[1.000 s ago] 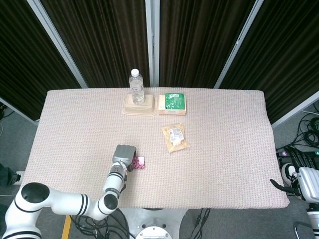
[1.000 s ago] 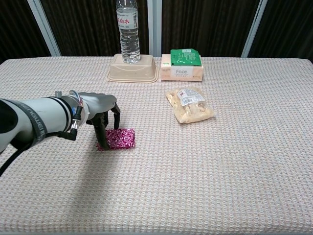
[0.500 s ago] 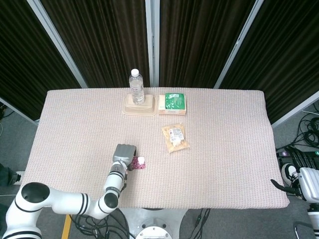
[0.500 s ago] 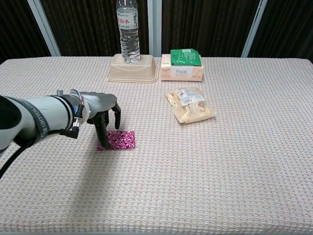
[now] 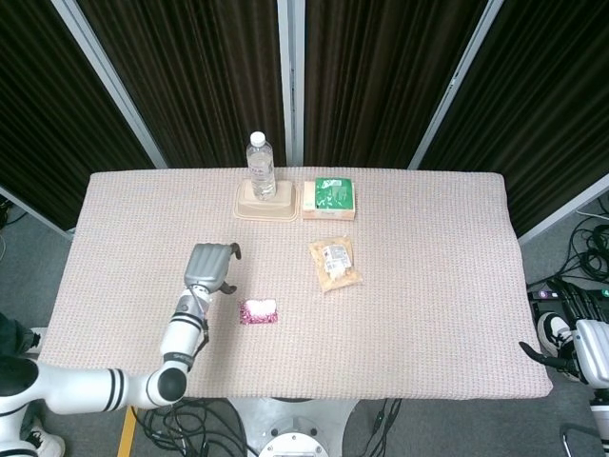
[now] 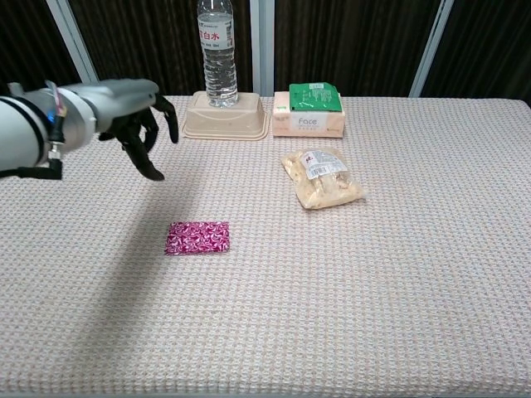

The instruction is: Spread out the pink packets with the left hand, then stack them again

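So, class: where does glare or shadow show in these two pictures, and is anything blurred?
Head view: glare whitens part of the pink packets; the left hand looks sharp. Chest view: the packets show full colour, a soft shadow darkens the table under the raised left hand; the moving hand and arm are slightly blurred.

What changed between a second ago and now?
The left hand let go of the pink packets and lifted up and away to the left, holding nothing. The packets lie flat as one pile, about where they were. Bottle, tissue box and snack bag stayed put.
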`<action>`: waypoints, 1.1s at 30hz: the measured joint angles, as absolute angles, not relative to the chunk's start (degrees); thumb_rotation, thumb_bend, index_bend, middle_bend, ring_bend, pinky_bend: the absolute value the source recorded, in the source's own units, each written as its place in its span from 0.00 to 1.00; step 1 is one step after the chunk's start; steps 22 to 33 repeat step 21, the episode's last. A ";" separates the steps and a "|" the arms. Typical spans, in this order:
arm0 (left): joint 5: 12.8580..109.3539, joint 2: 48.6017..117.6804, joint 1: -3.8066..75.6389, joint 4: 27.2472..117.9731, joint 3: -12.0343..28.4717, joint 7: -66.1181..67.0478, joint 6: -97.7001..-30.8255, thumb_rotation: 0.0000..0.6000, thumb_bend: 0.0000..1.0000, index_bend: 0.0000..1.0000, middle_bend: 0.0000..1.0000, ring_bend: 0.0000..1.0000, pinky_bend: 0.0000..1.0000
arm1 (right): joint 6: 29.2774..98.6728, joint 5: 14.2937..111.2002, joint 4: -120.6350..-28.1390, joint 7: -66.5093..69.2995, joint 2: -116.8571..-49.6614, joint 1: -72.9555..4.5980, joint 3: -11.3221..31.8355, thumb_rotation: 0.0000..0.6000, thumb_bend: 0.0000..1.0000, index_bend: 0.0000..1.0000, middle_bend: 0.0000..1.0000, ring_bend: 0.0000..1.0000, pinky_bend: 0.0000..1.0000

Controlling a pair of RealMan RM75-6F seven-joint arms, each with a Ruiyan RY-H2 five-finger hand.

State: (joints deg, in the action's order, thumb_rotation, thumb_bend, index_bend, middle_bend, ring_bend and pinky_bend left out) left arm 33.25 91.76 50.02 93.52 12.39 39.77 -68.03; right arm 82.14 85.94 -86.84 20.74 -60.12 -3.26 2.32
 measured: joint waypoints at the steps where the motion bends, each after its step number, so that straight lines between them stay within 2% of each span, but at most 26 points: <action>1: 35.64 90.89 49.13 93.39 11.92 38.33 -68.54 1.00 0.10 0.41 0.60 0.46 0.60 | 82.28 85.99 -86.87 20.72 -60.15 -3.23 2.35 0.81 0.06 0.09 0.06 0.00 0.00; 6: 49.72 86.10 43.05 90.68 8.43 27.93 -72.32 1.00 0.10 0.40 0.49 0.35 0.46 | 82.57 86.65 -86.99 20.63 -60.39 -3.30 2.32 0.81 0.06 0.09 0.06 0.00 0.00; 9: 58.04 82.91 38.36 88.00 5.42 20.75 -75.38 1.00 0.10 0.39 0.45 0.32 0.42 | 82.84 87.10 -87.04 20.52 -60.69 -3.42 2.30 0.81 0.06 0.09 0.06 0.00 0.00; 14: 66.55 78.48 31.26 85.51 0.09 15.84 -80.18 1.00 0.11 0.39 0.44 0.31 0.42 | 83.78 87.44 -86.85 20.43 -61.24 -3.33 2.47 0.82 0.06 0.09 0.07 0.00 0.00; 21: 69.01 74.21 23.06 87.60 -2.99 14.83 -85.91 1.00 0.11 0.39 0.44 0.31 0.42 | 84.87 87.27 -86.81 19.59 -61.65 -2.86 2.70 0.81 0.06 0.10 0.07 0.00 0.00; 33: 69.01 74.21 23.06 87.60 -2.99 14.83 -85.91 1.00 0.11 0.39 0.44 0.31 0.42 | 84.87 87.27 -86.81 19.59 -61.65 -2.86 2.70 0.81 0.06 0.10 0.07 0.00 0.00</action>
